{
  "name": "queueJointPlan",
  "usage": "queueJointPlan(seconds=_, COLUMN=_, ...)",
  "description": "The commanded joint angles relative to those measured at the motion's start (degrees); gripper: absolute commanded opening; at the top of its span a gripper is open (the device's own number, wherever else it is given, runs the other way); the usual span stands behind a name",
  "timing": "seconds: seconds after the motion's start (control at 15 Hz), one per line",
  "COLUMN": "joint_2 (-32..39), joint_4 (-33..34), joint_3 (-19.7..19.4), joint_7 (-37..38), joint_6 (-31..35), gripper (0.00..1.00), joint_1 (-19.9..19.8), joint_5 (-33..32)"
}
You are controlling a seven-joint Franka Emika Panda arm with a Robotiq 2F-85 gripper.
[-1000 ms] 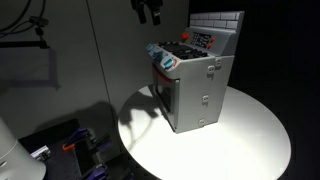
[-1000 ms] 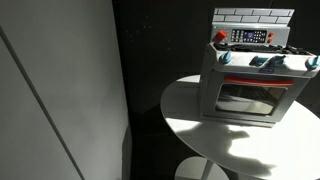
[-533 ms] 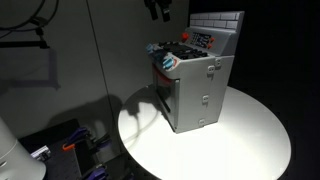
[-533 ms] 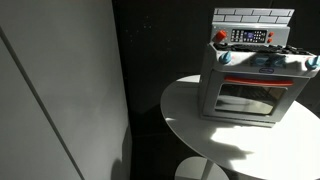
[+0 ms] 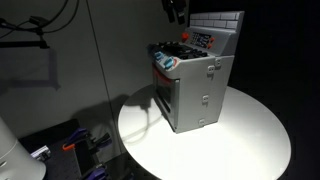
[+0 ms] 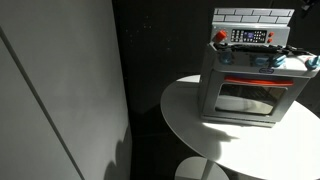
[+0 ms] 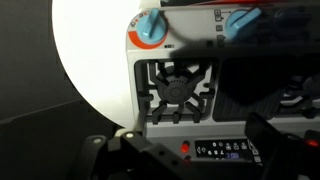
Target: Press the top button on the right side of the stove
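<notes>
The small grey toy stove [image 5: 197, 85] stands on a round white table and also shows in an exterior view [image 6: 252, 75]. It has a tiled backsplash, blue knobs on the front and a red-and-black panel on top. My gripper [image 5: 177, 10] hangs above the stove's back right corner, at the top edge of the view. In the wrist view the gripper [image 7: 200, 152] is open and empty, its dark fingers [image 7: 130, 160] either side of the control panel [image 7: 225, 150]. Two small red buttons [image 7: 184, 149] sit beside that panel, behind a black burner [image 7: 180, 85].
The round white table [image 5: 250, 135] carries only the stove; its edge falls off to dark floor in an exterior view [image 6: 185, 115]. A grey wall panel [image 6: 60, 90] stands to the side. Cables hang high up and dark equipment [image 5: 80, 145] lies low beside the table.
My gripper has moved sideways along the top of the exterior view, from beside the stove to over its back. The stove has not moved.
</notes>
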Motion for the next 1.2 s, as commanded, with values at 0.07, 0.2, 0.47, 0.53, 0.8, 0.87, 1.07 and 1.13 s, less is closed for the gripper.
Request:
queueJointPlan(seconds=0.07, joint_2=6.7, joint_4=6.9, joint_3=-0.6, joint_7=4.3, joint_6=0.2, gripper=1.00, joint_1=-0.2, joint_5=-2.4)
queueJointPlan(seconds=0.2, joint_2=8.8, joint_4=8.8, joint_3=-1.1, joint_7=5.4, joint_6=0.7, gripper=1.00, joint_1=0.0, joint_5=-2.8)
queueJointPlan(seconds=0.47, joint_2=12.5, joint_4=11.9, joint_3=-2.2, joint_7=7.6, joint_6=1.2, gripper=1.00, joint_1=0.4, joint_5=-4.4)
queueJointPlan(seconds=0.53, joint_2=13.4, joint_4=12.7, joint_3=-2.6, joint_7=8.0, joint_6=1.2, gripper=1.00, joint_1=0.5, joint_5=-4.7)
queueJointPlan(seconds=0.8, joint_2=16.4, joint_4=15.4, joint_3=-3.8, joint_7=8.3, joint_6=1.2, gripper=1.00, joint_1=0.8, joint_5=-4.5)
queueJointPlan(seconds=0.87, joint_2=17.2, joint_4=16.0, joint_3=-4.1, joint_7=8.3, joint_6=1.4, gripper=1.00, joint_1=0.9, joint_5=-4.5)
queueJointPlan(seconds=1.07, joint_2=19.2, joint_4=17.9, joint_3=-5.0, joint_7=8.4, joint_6=1.6, gripper=1.00, joint_1=1.3, joint_5=-4.7)
queueJointPlan(seconds=1.13, joint_2=19.8, joint_4=18.5, joint_3=-5.3, joint_7=8.4, joint_6=1.6, gripper=1.00, joint_1=1.4, joint_5=-4.8)
